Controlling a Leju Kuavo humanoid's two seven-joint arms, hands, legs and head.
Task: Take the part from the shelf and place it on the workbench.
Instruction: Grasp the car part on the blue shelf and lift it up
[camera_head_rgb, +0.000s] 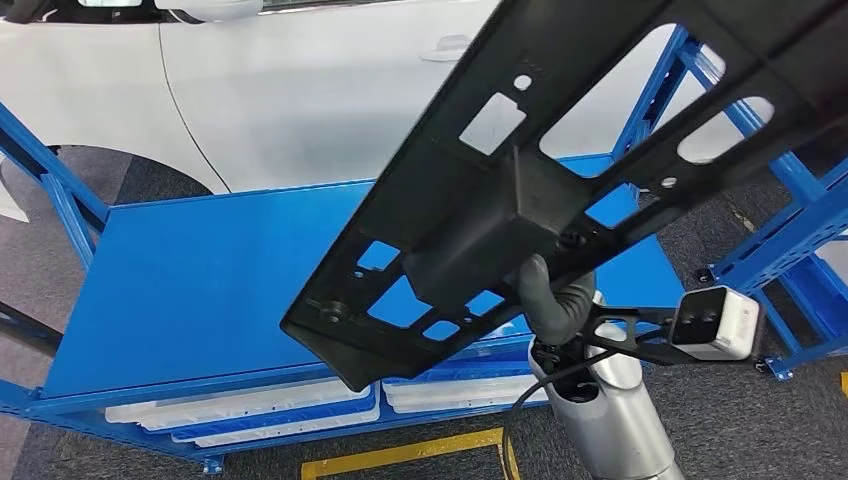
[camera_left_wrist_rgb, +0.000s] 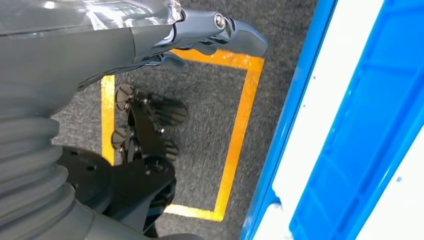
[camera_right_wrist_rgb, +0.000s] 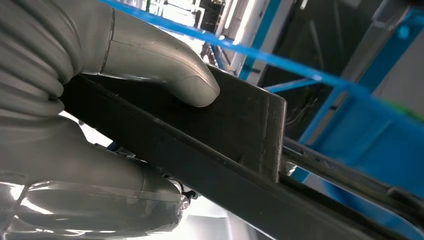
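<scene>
Grasping the long black plastic part (camera_head_rgb: 560, 160) at its boxy middle, the right hand (camera_head_rgb: 555, 295) lifts it above the bare blue workbench (camera_head_rgb: 200, 280); the left hand (camera_left_wrist_rgb: 210, 32) hangs released over yellow floor tape (camera_left_wrist_rgb: 235, 145).

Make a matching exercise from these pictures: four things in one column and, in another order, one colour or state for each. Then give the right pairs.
Things:
1. black part
2. workbench
3. car
4. floor marking

Colour or state:
A. white
B. held up by the right robot hand
C. yellow
D. blue, with a bare flat top

Pairs: 1-B, 2-D, 3-A, 4-C
</scene>
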